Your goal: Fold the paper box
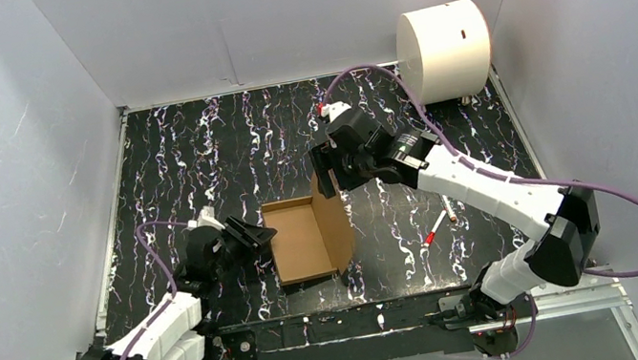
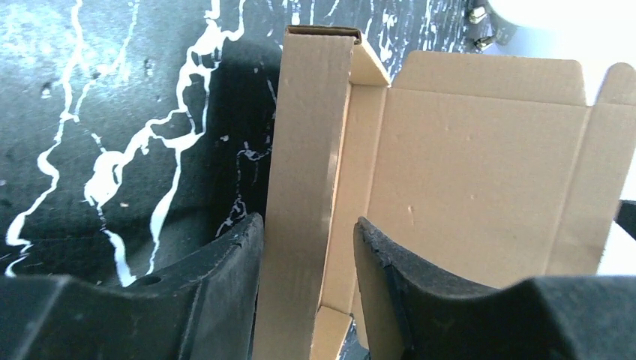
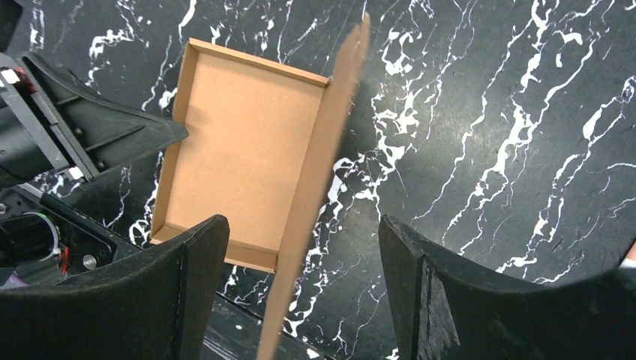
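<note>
Right gripper [image 3: 300, 229] hangs wide open around the tall upright flap [image 3: 324, 165] of the paper box [image 1: 301, 241], touching neither side; left gripper [image 2: 309, 223] straddles the low left wall [image 2: 307, 142] and looks slack, not pinching. The box sits on the table [image 1: 195, 151] between the arms; with nothing holding it, I reckon the flap could fall outward, or the box skids when nudged

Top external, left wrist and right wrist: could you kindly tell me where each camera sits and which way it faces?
Top external: above and behind the bases, looking down on the table; left arm, right arm and box show.
Left wrist: on the left arm, facing the box's side wall; own fingers straddle it.
Right wrist: on the right arm, looking down; own fingers flank the raised flap.
Shared: both wrist views show the raised flap; the right also shows the left end effector.
</note>
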Tool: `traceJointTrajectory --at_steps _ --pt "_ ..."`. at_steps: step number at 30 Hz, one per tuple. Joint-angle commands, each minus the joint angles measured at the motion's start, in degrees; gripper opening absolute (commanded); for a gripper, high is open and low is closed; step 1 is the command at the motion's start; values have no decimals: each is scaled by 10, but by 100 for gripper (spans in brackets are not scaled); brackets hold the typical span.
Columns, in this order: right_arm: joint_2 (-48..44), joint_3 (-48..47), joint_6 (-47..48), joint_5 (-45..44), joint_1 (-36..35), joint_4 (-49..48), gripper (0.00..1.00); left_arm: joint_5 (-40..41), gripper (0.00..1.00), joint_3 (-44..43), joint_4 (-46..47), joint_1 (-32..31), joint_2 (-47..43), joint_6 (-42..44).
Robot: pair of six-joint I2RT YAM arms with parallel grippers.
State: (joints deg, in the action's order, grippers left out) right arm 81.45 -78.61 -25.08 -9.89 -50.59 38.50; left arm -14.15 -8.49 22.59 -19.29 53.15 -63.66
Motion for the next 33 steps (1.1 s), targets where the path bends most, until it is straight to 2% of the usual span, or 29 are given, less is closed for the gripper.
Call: traceJointTrajectory --at_steps 1,7,15,20,22,28,33 --pt "15 -24 -3 -4 3 31 80 24 47 7 -27 2 -20 24" --pt "37 -23 -8 55 2 22 70 33 55 3 -51 2 -31 38" --pt "58 -56 -5 80 -1 40 64 96 64 -60 -204 2 -82 97" --pt "92 -87 -1 70 -16 69 60 171 67 -149 -336 2 -140 161" --pt "107 -99 -1 58 -25 84 55 191 68 -189 -377 2 -157 175" --pt "163 -167 7 12 -51 140 50 250 72 -299 -434 1 -184 268" --pt "214 -231 37 -18 -62 208 37 355 80 -346 -435 -3 -215 377"
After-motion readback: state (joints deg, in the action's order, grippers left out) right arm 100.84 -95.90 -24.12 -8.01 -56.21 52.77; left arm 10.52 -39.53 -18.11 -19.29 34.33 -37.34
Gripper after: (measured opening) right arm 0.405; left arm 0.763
